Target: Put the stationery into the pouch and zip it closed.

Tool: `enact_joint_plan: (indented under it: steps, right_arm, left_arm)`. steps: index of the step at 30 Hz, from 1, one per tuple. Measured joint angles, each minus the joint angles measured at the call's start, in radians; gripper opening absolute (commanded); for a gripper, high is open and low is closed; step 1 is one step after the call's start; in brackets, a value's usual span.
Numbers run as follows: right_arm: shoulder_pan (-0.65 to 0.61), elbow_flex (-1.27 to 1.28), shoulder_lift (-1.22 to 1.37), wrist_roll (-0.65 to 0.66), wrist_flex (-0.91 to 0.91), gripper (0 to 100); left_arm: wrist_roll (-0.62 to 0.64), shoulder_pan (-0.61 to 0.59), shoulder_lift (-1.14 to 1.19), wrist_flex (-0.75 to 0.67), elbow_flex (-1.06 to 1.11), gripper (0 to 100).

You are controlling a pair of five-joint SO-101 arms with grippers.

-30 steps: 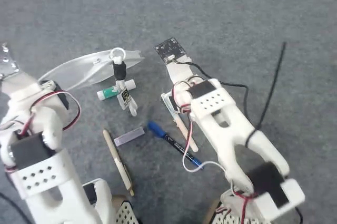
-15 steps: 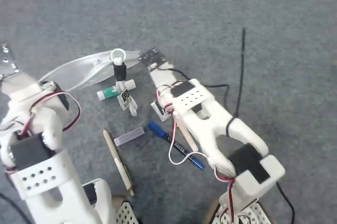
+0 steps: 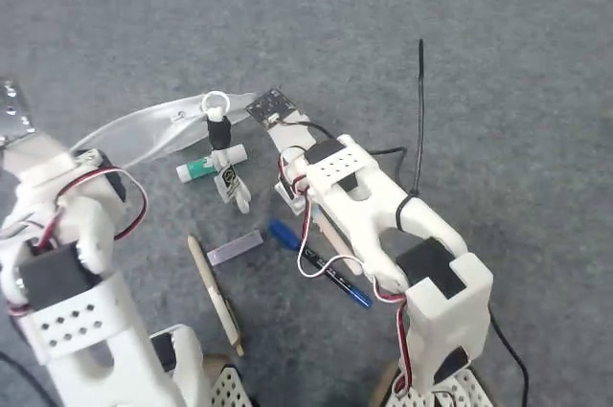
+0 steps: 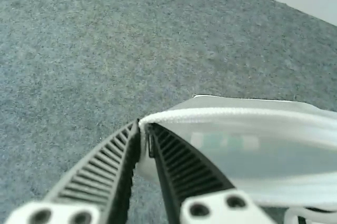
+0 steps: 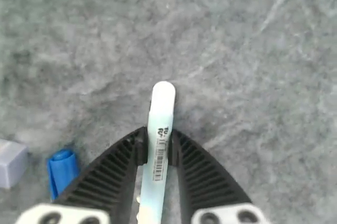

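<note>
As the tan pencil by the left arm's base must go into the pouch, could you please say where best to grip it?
Probably mid-shaft on the tan pencil, from straight above, jaws across its width: it lies flat and thin, with bare carpet on both sides.

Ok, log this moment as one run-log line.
left pincer: clamped on pouch edge | right pincer: gripping white pen | blue pen, pencil: on table

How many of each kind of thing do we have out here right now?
Pens or pencils: 3 (blue pen, beige pen, pale pen)
Glue stick: 1
Eraser: 1
Black-and-white ringed piece: 1
Clear pouch: 1
Total: 7
</note>
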Motion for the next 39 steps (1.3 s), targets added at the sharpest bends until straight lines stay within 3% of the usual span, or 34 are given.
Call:
enact_joint_plan:
  steps: [14, 18, 24, 39]
  right_arm:
    - [0.037, -0.048, 0.0, 0.009, 0.195, 1.3]
    - [0.046, -0.048, 0.0, 0.009, 0.224, 7.6]
    - [0.049, -0.048, 0.005, 0.009, 0.256, 1.2]
    - [0.054, -0.04, -0.037, 0.063, 0.324, 0.7]
  left_arm:
    - [0.0, -0.044, 0.008, 0.0, 0.002, 1]
    - [0.0, -0.046, 0.008, 0.0, 0.002, 1]
    - [0.0, -0.046, 0.008, 0.0, 0.002, 1]
    - [-0.005, -0.046, 0.008, 0.0, 0.002, 1]
